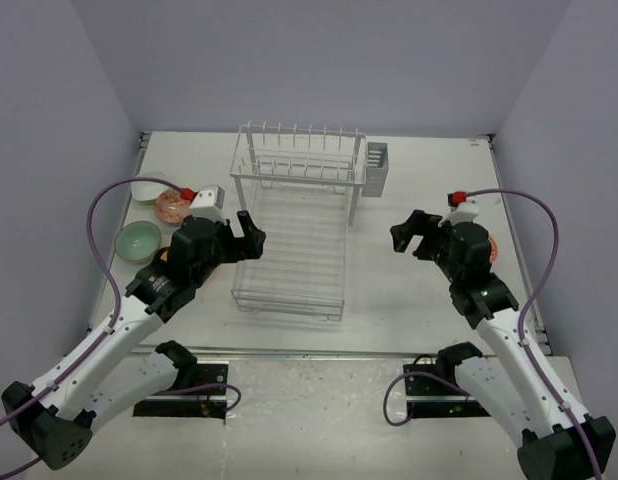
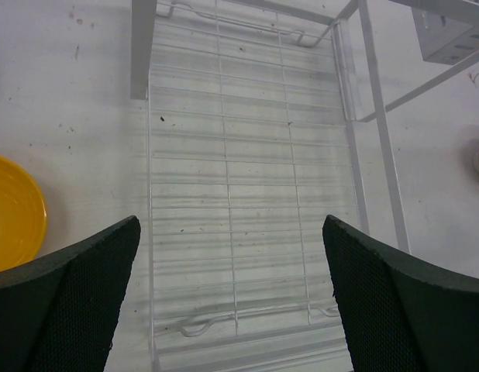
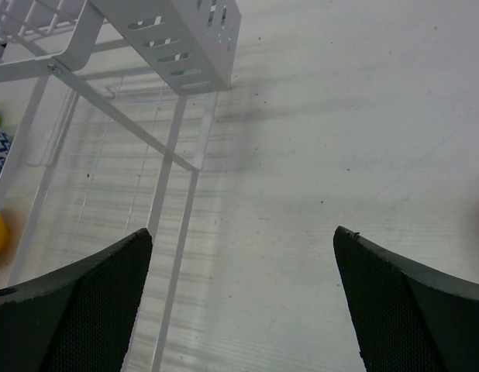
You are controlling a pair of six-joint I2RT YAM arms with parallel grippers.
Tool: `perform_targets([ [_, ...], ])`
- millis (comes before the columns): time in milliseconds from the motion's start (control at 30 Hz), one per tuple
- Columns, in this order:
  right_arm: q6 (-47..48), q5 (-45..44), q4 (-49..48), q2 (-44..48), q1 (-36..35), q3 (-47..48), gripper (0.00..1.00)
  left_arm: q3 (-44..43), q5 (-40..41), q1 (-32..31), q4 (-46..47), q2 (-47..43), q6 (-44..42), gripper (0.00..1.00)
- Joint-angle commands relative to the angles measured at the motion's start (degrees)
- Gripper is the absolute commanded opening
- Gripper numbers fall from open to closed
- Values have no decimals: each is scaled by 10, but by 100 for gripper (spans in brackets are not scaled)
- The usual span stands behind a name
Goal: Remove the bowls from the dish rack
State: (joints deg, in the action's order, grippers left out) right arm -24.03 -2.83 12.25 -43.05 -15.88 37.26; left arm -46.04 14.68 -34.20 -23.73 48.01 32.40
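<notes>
Top external view: the white dish rack (image 1: 294,240) is sitting in the middle of the worktop (image 1: 409,300). A mint green bowl (image 1: 139,238) and a red-patterned bowl (image 1: 173,207) are lying on the worktop to its left. The left fingers (image 1: 251,228) are hanging wide open at the rack's left edge, gripping nothing. The right fingers (image 1: 401,236) are hanging wide open to the right of the rack, also gripping nothing.

Left wrist view: the open fingers are pointing down over the rack's lower tray (image 2: 247,178). A yellow bowl (image 2: 11,209) is sitting on the worktop just left of it.

Right wrist view: the open fingers are hanging over bare worktop beside the rack, below the grey cutlery holder (image 3: 177,35).
</notes>
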Motion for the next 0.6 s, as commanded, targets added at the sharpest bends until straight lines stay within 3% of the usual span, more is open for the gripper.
perform_targets([
  [0, 4, 25, -25, 0, -9, -12, 99, 6, 13, -2, 29, -7, 9, 100],
  [567, 21, 42, -39, -53, -70, -16, 99, 17, 7, -2, 45, -6, 3, 100],
])
